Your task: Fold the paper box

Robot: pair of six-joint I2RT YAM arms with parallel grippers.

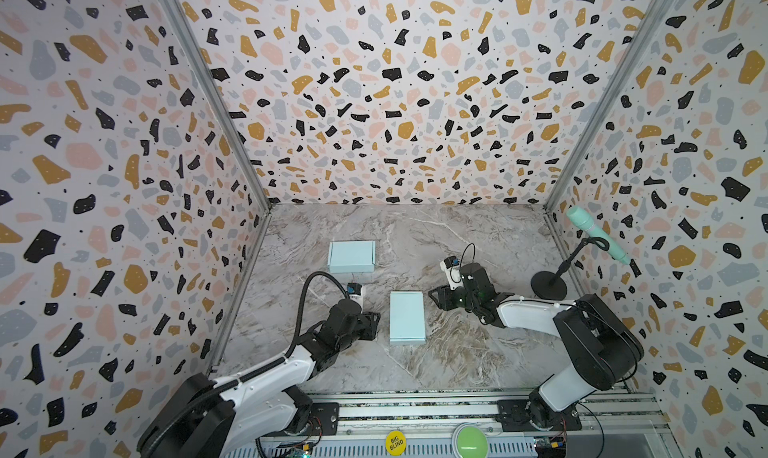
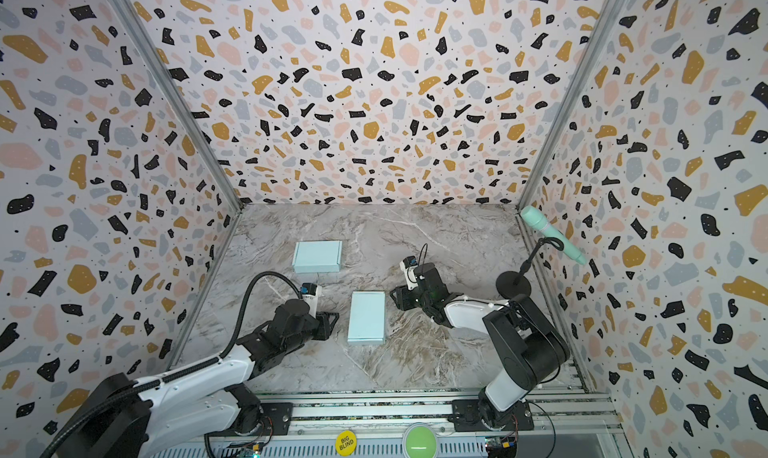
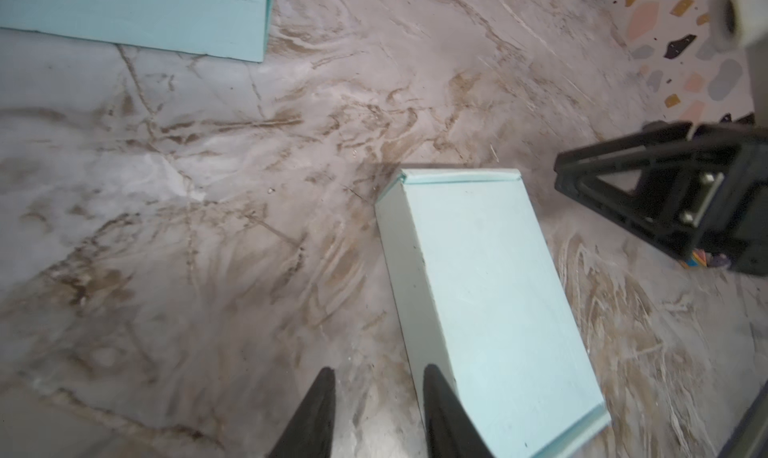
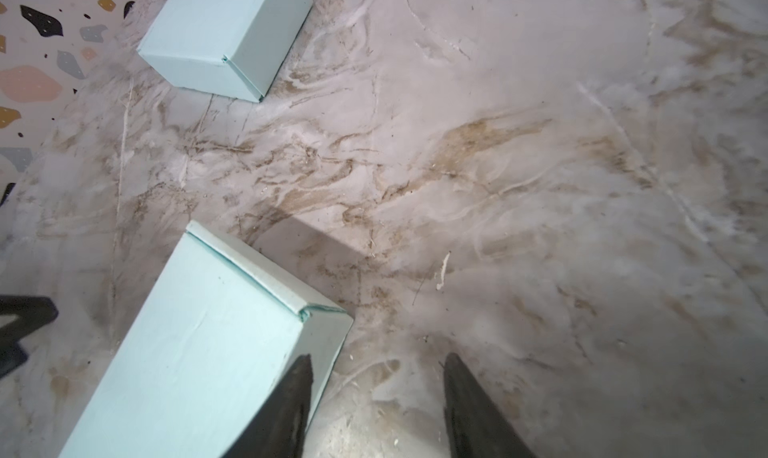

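Count: two paper boxes, two grippers, one microphone, one green button, one yellow sticker.

Near paper box [image 1: 407, 317] [image 2: 366, 317]: lies flat on the marble table [image 1: 457, 352], straight beyond the green button [image 1: 471, 439] and a little to its left in both top views. Its long axis runs away from the button.

Appearance: pale blue, rectangular, closed, lid flat. In the left wrist view [image 3: 490, 302] a narrow folded strip runs along one short edge, and a side wall reads greyer than the lid. In the right wrist view [image 4: 199, 352] a seam shows at one corner, and the lid has faint creases.

Left gripper [image 1: 377, 325] [image 2: 334, 325]: just beside the box's left long side, with a thin strip of table between them in both top views. Jaws apart [image 3: 379, 377], with only bare table between them.

Right gripper [image 1: 432, 298] [image 2: 392, 300]: near the box's far right corner, with a small gap visible from above. Jaws apart [image 4: 378, 360], nothing between them. One finger overlaps the box wall in the right wrist view; contact cannot be told.

Far paper box [image 1: 352, 255] [image 2: 317, 255]: same pale blue, closed, farther beyond the button and more to its left. It is well apart from both grippers.

Microphone [image 1: 598, 236]: mint green, tilted on a black stand, beyond the button and to its right.

Yellow sticker [image 1: 395, 442]: just left of the button.
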